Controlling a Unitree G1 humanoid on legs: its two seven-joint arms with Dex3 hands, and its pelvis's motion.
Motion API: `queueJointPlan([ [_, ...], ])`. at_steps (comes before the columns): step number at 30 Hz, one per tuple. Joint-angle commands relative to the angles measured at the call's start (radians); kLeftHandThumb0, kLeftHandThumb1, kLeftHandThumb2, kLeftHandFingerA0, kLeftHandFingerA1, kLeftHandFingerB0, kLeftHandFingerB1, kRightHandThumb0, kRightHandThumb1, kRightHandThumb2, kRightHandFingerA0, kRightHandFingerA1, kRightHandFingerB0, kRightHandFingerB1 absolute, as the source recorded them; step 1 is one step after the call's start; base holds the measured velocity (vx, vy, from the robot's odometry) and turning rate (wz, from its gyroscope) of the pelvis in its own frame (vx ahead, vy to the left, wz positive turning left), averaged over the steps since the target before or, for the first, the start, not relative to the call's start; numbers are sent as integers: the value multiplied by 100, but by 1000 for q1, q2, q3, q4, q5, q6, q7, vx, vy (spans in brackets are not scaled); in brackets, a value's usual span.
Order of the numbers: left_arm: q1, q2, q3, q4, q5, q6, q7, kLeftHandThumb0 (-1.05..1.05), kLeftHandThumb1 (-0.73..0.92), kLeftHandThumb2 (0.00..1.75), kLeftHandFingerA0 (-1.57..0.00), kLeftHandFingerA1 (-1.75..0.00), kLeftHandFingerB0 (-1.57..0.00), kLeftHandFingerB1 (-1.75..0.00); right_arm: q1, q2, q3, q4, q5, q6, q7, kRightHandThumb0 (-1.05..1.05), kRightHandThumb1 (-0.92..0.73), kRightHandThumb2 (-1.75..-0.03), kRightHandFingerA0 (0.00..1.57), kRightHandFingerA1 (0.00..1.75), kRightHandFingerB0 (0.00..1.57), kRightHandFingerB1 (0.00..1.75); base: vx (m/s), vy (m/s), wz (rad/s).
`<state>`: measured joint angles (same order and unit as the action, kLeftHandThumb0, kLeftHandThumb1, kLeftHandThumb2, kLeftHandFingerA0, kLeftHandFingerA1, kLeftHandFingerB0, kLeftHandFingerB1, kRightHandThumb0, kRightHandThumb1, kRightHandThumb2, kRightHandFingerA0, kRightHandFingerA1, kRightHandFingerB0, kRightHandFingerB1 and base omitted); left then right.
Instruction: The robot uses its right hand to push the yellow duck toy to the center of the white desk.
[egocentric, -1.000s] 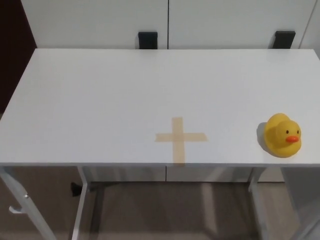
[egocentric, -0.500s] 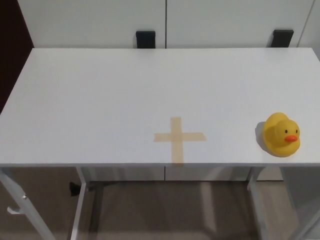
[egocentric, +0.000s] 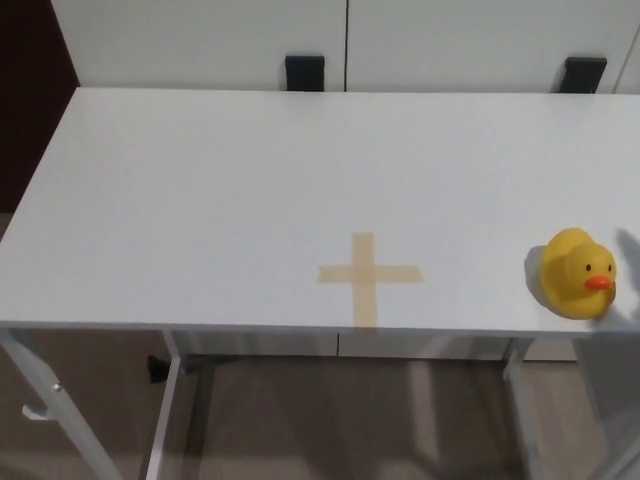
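Observation:
A yellow duck toy (egocentric: 577, 272) with an orange beak stands upright near the front right corner of the white desk (egocentric: 230, 190), its beak facing the front right. A tan tape cross (egocentric: 368, 275) marks the desk near the front edge, well to the left of the duck. Neither of my hands shows in the head view. A faint grey shadow lies on the desk just right of the duck.
Two black brackets (egocentric: 305, 72) (egocentric: 585, 74) sit behind the desk's far edge against white cabinet panels. The desk's white legs (egocentric: 165, 420) and the brown floor show below the front edge. A dark red wall runs along the left.
The whole picture has shifted slightly right, so the camera has moved. The duck keeps its place relative to the tape cross. A faint shadow now shows right of the duck.

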<state>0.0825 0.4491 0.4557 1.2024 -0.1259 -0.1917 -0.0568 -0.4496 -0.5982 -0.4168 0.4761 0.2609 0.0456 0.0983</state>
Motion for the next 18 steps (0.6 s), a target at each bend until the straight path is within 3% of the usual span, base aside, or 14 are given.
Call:
queueJointPlan([
  [1, 0, 6, -7, 10, -6, -80, -3, 9, 33, 112, -121, -130, -115, -119, -54, 58, 83, 70, -60, -68, 28, -82, -92, -75, 21, 38, 13, 30, 0, 0, 0],
  [7, 0, 7, -18, 14, 2, -87, 4, 7, 28, 115, -122, -132, -111, -121, -74, 92, 159, 135, -101, -82, 39, -85, -92, -75, 22, 40, 12, 31, 0, 0, 0],
  [10, 7, 2, -25, 14, 6, -90, 9, 10, 31, 115, -119, -131, -116, -120, -76, 97, 183, 171, -120, -80, 29, -85, -92, -75, 22, 40, 11, 31, 0, 0, 0],
  [16, 4, 3, -29, 13, 3, -84, 13, 9, 38, 114, -116, -132, -109, -118, -94, 125, 191, 273, -125, -84, 8, -79, -92, -76, 24, 40, 14, 32, 0, 0, 0],
  [18, 4, 8, -28, 7, -1, -80, 12, 6, 29, 114, -123, -132, -118, -121, -99, 151, 190, 314, -125, -107, 1, -77, -92, -77, 23, 43, 14, 35, 0, 0, 0],
])
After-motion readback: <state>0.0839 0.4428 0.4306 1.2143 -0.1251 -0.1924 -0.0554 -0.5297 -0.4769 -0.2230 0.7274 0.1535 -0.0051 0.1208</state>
